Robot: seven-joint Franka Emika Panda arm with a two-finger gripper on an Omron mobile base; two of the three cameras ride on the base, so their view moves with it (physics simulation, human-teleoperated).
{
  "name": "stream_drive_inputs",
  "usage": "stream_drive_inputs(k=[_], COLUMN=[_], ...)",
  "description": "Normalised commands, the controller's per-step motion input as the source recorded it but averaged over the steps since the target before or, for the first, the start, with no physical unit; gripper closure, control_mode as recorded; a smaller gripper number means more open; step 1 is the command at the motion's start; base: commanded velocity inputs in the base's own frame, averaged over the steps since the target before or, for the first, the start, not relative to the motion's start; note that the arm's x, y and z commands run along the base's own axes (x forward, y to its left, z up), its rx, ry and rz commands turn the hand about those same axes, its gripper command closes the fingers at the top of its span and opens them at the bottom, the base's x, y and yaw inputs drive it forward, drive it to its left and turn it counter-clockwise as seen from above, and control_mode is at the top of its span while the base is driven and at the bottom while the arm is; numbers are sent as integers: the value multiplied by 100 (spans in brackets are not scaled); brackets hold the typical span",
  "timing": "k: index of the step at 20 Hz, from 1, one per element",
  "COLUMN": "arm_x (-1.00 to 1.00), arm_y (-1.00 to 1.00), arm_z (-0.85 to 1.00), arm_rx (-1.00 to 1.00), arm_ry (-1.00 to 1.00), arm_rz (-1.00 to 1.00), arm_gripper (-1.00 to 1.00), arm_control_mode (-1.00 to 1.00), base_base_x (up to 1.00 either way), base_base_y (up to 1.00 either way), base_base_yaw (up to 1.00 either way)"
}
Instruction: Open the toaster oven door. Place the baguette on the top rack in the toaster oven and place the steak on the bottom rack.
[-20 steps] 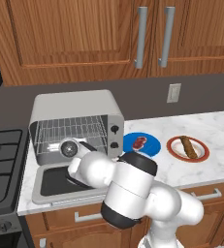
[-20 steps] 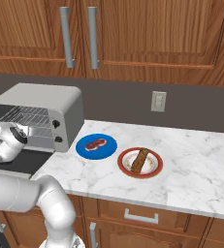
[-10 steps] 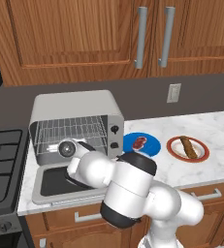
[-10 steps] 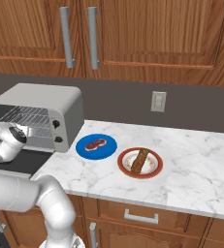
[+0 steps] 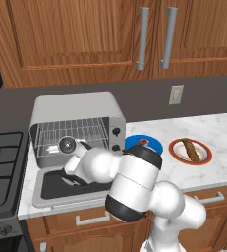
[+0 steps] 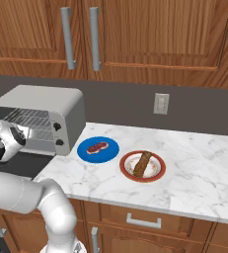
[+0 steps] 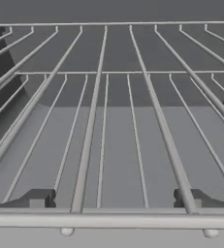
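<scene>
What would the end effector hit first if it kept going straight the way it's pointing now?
Most likely a wire rack of the toaster oven: its front bar crosses just ahead of the open end effector. Which rack is unclear.

One toaster oven (image 5: 78, 110), door (image 5: 66, 183) dropped open flat; two wire racks inside, top rack (image 5: 75, 130) and bottom rack (image 7: 111, 145), the lower one close up in the hand view; two black knobs (image 5: 116, 139) on the oven's right front panel; two plates on the counter (image 6: 194, 163), one blue plate (image 6: 98, 149), one red-rimmed plate (image 6: 142, 166); one steak (image 6: 96, 147) on the blue; one baguette (image 6: 142, 163) on the red-rimmed; one wall outlet (image 6: 160, 104); two vertical cabinet handles (image 6: 81, 38) overhead; two drawer pulls (image 6: 143, 221) below the counter; one stove (image 5: 2, 167) left of the oven; one arm (image 5: 134, 189).
</scene>
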Motion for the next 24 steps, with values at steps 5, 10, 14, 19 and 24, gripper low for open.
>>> stream_drive_inputs(k=[5,10,14,19,24], arm_x=[-33,-47,-52,-58,-65], arm_y=[9,11,11,8,5], arm_z=[-45,-49,-51,-54,-55], arm_rx=[0,0,0,0,0], arm_ry=[10,11,12,13,15], arm_rz=[4,4,3,1,0], arm_gripper=[-100,-100,-100,-100,-100], arm_control_mode=[-100,-100,-100,-100,-100], base_base_x=[0,0,0,0,0], base_base_y=[0,0,0,0,0], base_base_yaw=[0,0,0,0,0])
